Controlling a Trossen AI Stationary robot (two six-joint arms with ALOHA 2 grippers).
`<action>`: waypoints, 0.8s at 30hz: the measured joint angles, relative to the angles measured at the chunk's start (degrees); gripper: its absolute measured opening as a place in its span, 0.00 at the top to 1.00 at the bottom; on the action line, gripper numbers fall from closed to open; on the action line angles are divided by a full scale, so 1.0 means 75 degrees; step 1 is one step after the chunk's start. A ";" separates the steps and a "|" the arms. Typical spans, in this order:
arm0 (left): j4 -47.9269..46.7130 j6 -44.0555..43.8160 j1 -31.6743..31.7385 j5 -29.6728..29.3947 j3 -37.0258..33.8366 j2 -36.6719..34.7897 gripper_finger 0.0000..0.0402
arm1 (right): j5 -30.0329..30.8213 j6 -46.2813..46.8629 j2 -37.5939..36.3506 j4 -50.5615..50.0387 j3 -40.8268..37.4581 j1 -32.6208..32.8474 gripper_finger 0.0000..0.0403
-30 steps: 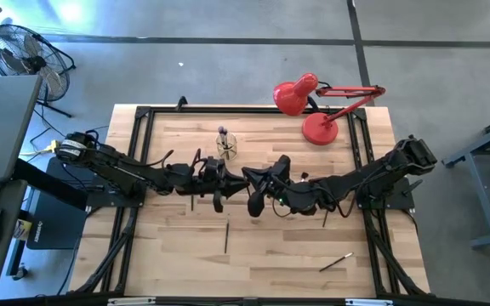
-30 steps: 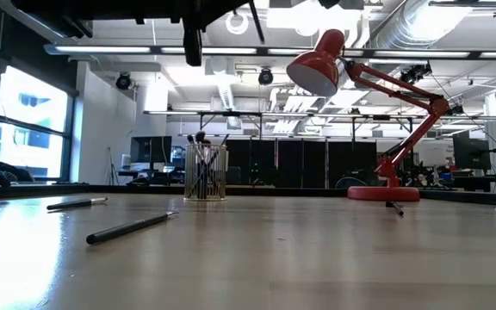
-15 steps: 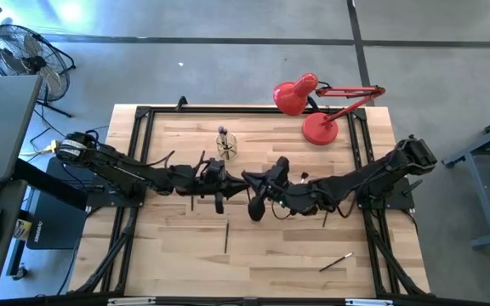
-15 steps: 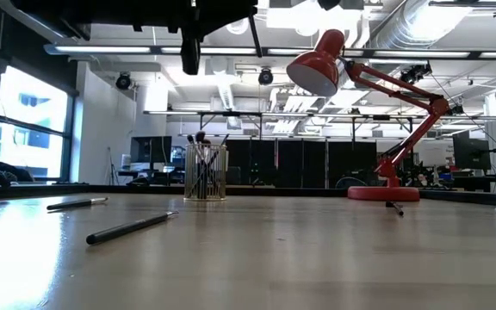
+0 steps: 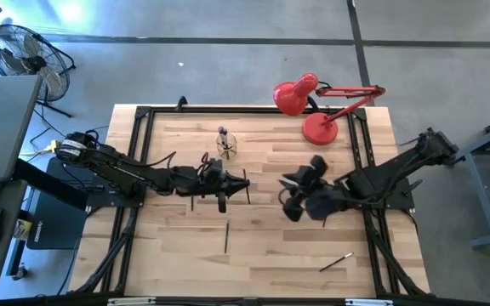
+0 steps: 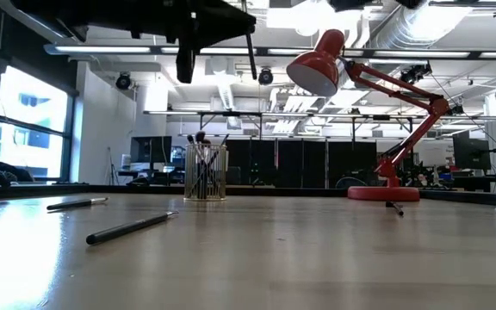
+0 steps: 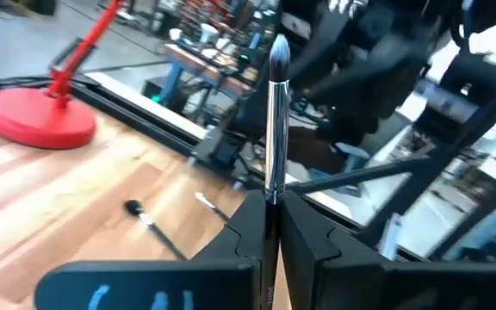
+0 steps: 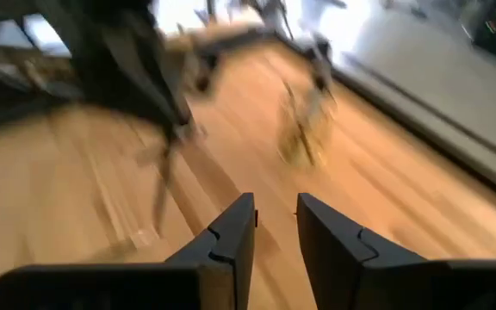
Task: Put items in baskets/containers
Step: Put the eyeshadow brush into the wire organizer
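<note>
Because the left gripper is clenched on a brush by its upper handle only, with the bristle tip standing free, the brush could swing or slip in the jaws on the way to the cup. The cup stands just beyond that gripper on the table and already holds several brushes, so a tilted entry might catch on them or tip it. Nearer the front edge, two loose brushes lie well apart, not yet collected. The right gripper hangs released and empty over the table's middle right. Its wrist view is smeared, so the cup there is only a yellowish blur. Under the right gripper, one more brush lies, hard to make out from above.
</note>
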 joint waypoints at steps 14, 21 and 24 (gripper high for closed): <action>-0.0417 0.2267 0.1211 -0.1873 -0.0003 -0.0003 0.98 | -0.0098 0.3006 0.0755 -0.2530 -0.0003 0.1241 0.78; -0.0898 0.2489 0.3136 0.0455 -0.0004 -0.0498 0.98 | -0.0219 0.3397 0.0773 -0.2672 -0.0003 0.0976 0.78; -0.1714 0.2548 0.3894 0.1422 0.0003 -0.0889 0.98 | -0.0261 0.3401 0.0764 -0.2671 -0.0003 0.0660 0.78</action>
